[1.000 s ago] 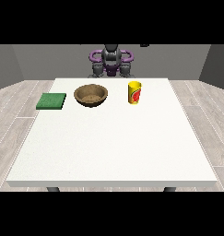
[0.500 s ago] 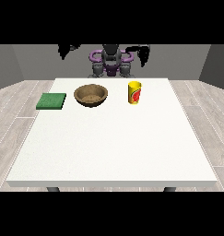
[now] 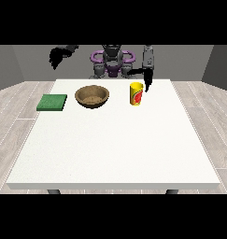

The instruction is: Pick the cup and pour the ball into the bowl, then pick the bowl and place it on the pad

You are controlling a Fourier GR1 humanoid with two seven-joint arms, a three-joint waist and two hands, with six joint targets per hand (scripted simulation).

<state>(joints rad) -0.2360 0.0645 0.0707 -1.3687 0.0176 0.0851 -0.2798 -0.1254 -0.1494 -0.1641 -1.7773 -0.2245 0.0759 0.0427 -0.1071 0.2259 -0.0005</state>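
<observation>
A yellow cup (image 3: 136,94) with a red mark stands upright at the far middle-right of the white table (image 3: 115,144). The ball does not show. Left of the cup rests a brown bowl (image 3: 92,96). A flat green pad (image 3: 52,102) lies at the far left. The hand at the view's right (image 3: 147,80) hangs fingers-down just right of and above the cup, close to its rim, holding nothing. Raised high over the table's far left corner, the hand at the view's left (image 3: 57,56) is well away from every object, its fingers drooping.
The robot's torso (image 3: 112,63) stands behind the table's far edge. The table's near half holds only bare white surface. Grey floor surrounds the table.
Both arms have come down into view from above. The hand at the view's right came down beside the cup; the other swung out to the left and stays high.
</observation>
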